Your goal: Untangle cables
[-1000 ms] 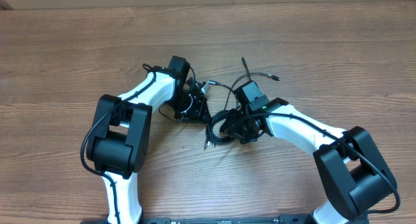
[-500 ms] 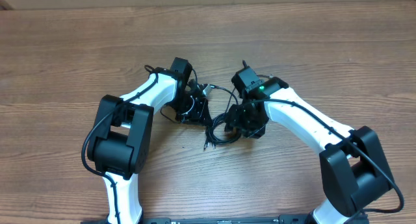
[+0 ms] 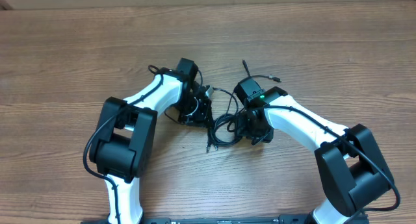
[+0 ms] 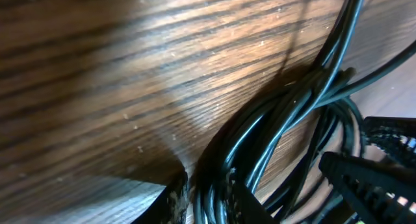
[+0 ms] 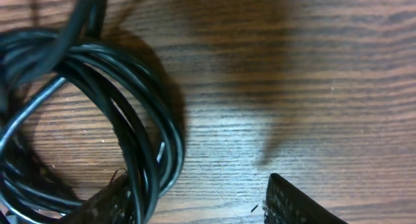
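Watching the right gripper (image 5: 195,184) spread its jaws since a second ago, we judge the cables (image 5: 166,139), coiled at its nine o'clock, released; the left gripper (image 4: 208,199) stays clamped on them.

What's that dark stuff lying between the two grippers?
A tangle of thin black cables lies on the wooden table, filling the stretch between the left gripper and the right gripper. The overhead view shows this best.
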Controlling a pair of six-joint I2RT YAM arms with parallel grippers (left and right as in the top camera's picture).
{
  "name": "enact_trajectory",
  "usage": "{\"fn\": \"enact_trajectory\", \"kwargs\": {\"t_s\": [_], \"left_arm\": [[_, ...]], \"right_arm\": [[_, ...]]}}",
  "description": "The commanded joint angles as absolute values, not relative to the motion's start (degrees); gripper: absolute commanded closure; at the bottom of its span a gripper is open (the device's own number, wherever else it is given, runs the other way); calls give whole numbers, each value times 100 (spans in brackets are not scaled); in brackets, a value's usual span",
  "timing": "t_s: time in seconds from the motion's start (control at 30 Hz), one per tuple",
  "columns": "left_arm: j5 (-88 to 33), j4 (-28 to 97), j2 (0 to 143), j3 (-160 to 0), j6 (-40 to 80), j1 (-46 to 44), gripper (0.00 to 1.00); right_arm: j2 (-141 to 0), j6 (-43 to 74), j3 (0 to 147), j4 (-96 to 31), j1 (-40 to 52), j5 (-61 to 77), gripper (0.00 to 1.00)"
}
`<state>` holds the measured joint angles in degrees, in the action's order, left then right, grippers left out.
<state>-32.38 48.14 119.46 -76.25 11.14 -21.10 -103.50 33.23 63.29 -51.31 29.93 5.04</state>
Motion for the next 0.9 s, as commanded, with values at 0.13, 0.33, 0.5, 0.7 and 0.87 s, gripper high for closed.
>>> {"fn": "enact_trajectory", "kwargs": {"t_s": [0.13, 0.33, 0.5, 0.7, 0.87], "left_arm": [[-1981, 4908, 12110, -7513, 1643, -2445, 80], [-1778, 5041, 12110, -7513, 1892, -2593, 86], [-1796, 5142, 12110, -7516, 2001, -2703, 96], [-2668, 5454, 12108, -7915, 1772, -2615, 96], [-3146, 5966, 12108, -8661, 1623, -2383, 96]], "right_arm": [[-10374, 3120, 5988, -4438, 3118, 351, 39], [-10374, 3183, 5474, -3927, 3247, -213, 38], [-10374, 3186, 5057, -3439, 3247, -515, 36], [-10374, 3162, 5019, -3411, 3240, -814, 35], [-10374, 3135, 5019, -3420, 3240, -814, 35]]}}
